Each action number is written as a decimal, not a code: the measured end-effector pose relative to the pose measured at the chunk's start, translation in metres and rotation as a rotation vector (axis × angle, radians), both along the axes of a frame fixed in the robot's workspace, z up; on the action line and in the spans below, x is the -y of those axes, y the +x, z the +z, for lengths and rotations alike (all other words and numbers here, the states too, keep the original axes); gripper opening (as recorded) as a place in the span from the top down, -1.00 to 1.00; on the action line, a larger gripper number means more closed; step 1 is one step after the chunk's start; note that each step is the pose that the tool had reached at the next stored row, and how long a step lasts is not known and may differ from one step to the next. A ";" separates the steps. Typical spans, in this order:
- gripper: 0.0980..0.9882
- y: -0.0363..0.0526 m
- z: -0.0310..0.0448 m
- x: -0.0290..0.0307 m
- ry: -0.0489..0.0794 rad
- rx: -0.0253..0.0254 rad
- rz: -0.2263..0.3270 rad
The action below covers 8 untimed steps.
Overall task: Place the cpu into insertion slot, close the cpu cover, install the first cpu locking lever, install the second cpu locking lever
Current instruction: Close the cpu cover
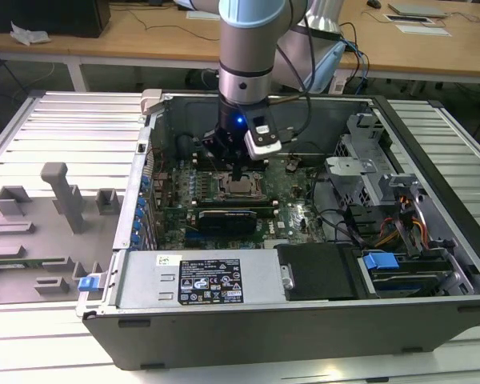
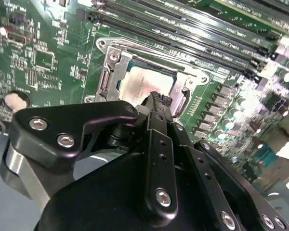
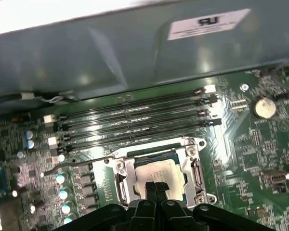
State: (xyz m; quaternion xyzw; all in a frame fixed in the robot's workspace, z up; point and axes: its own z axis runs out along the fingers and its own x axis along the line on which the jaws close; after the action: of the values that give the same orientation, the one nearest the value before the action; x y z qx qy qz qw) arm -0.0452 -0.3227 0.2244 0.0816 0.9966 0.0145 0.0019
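Arm (image 1: 252, 40) comes straight down from above into the open computer case (image 1: 304, 312), last link vertical, wrist over the far-middle part of the green circuit board (image 3: 260, 159). A small camera block (image 1: 262, 138) sticks out from the wrist toward the exterior view's right.

Gripper (image 1: 238, 174) points down, fingertips pressed together with just a thin seam between them, nothing held. Its tip hangs just over the cpu (image 3: 159, 172); can't tell if it's touching the chip's top or a hair above it.

The cpu is seated in the insertion slot (image 3: 151, 155), pale metal top up, flat. The cpu cover (image 3: 195, 163) looks folded down around it, silver frame on all sides with the chip showing through the window; it's hard to be sure it lies fully flat.

In the first wrist view a thin wire lever (image 3: 72, 163) runs out sideways from the socket's edge across the board, seemingly not tucked in.

Memory slots (image 3: 135, 120) lie parallel just beside the socket, between it and the case wall. Coin battery (image 3: 263, 108) sits well apart from the socket.

Grey fixture blocks (image 1: 60, 192) stand on the ribbed table (image 1: 64, 120), outside the case at the exterior view's left.
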 end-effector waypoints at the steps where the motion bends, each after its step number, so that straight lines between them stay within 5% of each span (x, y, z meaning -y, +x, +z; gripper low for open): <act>1: 0.98 0.0000 -0.0002 0.0000 0.000 0.0000 0.014; 8: 0.98 0.0000 -0.0021 0.0007 -0.001 0.0000 0.127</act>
State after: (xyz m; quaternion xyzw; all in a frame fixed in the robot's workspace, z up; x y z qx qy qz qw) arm -0.0452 -0.3234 0.2222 0.0184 0.9997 0.0143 0.0010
